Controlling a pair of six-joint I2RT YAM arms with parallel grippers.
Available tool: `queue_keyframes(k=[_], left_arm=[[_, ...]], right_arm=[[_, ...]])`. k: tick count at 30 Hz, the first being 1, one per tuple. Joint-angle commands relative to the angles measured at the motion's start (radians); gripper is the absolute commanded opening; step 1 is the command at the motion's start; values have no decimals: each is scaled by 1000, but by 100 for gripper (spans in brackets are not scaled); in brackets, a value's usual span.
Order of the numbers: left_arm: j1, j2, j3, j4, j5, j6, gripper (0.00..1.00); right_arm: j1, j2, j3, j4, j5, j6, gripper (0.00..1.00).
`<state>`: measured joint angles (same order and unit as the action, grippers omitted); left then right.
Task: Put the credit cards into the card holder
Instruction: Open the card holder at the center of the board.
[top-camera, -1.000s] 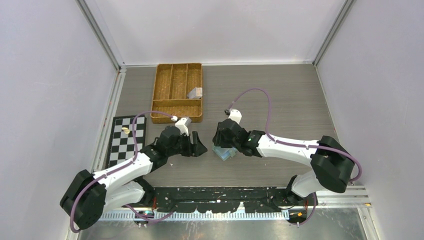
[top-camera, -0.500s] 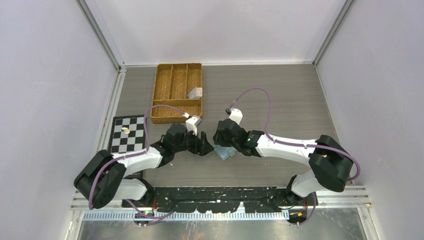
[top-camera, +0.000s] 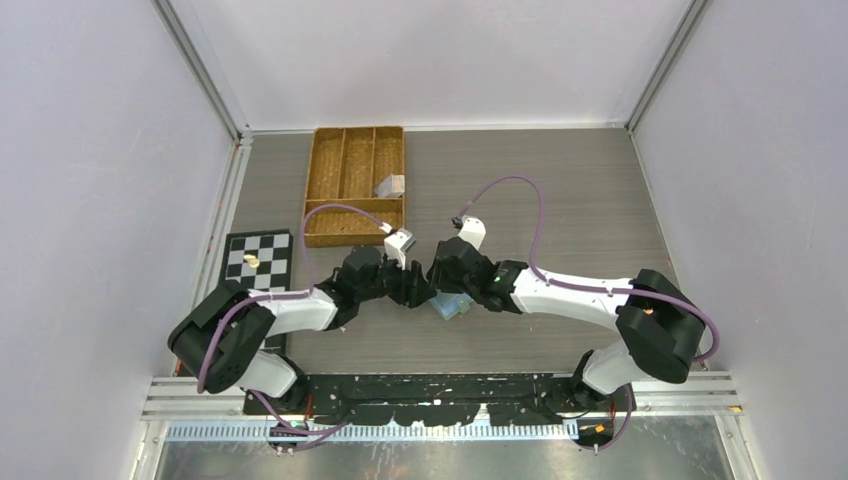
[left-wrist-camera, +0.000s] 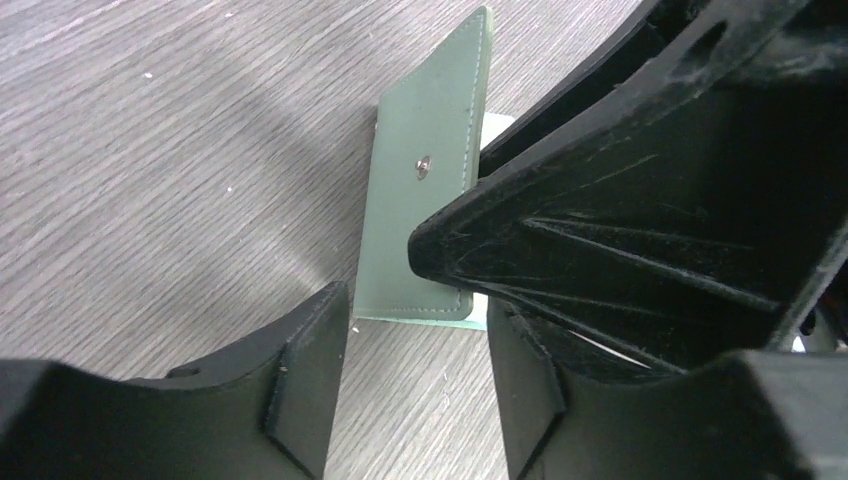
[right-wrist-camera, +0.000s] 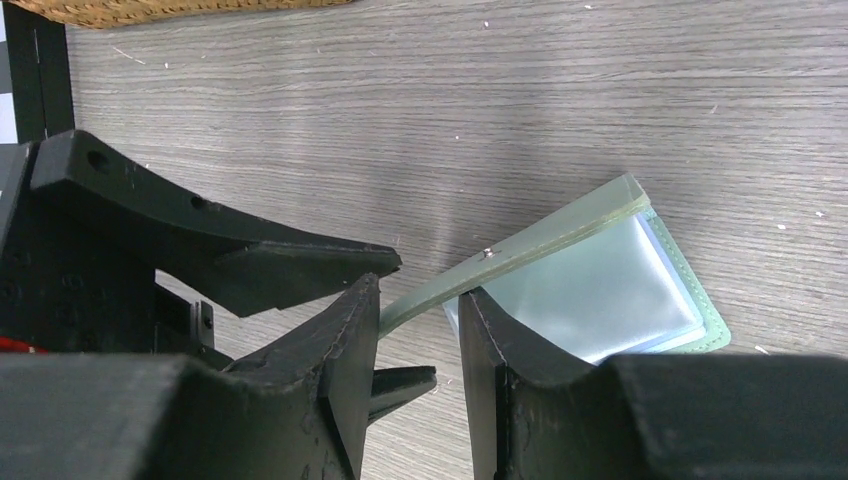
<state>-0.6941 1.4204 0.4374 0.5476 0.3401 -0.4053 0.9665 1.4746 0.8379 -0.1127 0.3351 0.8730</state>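
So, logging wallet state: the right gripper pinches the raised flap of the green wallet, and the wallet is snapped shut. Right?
Not quite. The right gripper does pinch the raised flap, but the green wallet is open, not snapped shut: the right wrist view shows its clear card pockets exposed.

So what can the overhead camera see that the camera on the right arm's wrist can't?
Only the overhead view shows the woven tray's compartments, a small pale item in one, both whole arms and the checkerboard with its small piece.

Only the right wrist view shows the card holder lying open, its clear pockets visible, and the right gripper pinching its raised green flap.

Both show the wooden table and the left gripper close beside the card holder.
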Motion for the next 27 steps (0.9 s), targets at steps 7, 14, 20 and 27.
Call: queue_keyframes(k=[7,14,20,27], left_arm=[[-68,29,1,201,-102,45,17],[-73,-12,-20,168,-171,5,0],[-97,-85,-47,16,-324,-148,0],[-105,-165,-84,-100,-398,-272,0]], right_arm=[[-12,-2,5,39,30,45,40],[-17,-49,-12,14,59,51,40],[-23,-115,-62,-27,67,80,45],[-52,-139,-168,59,-29,113,50]])
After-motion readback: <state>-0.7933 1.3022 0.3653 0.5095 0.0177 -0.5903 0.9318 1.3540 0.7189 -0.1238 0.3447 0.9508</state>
